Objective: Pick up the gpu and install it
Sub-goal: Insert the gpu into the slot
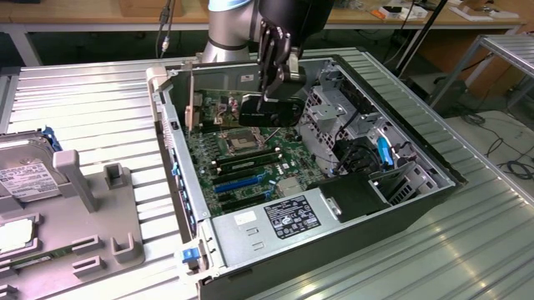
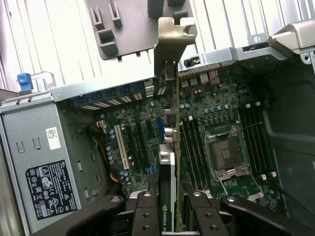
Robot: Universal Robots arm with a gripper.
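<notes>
Black gpu (image 2: 176,98); black claw (image 2: 171,215)

Ribbed metal tabletop (image 1: 92,119), wooden workbench (image 1: 67,15) behind, cables (image 1: 519,167) on pale floor (image 1: 488,128)

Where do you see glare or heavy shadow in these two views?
Exterior view: the ribbed table glares pale, while the case interior beneath the gripper sits in shade. Wrist view: that table washes out white behind the gpu bracket; the motherboard is evenly lit.
</notes>
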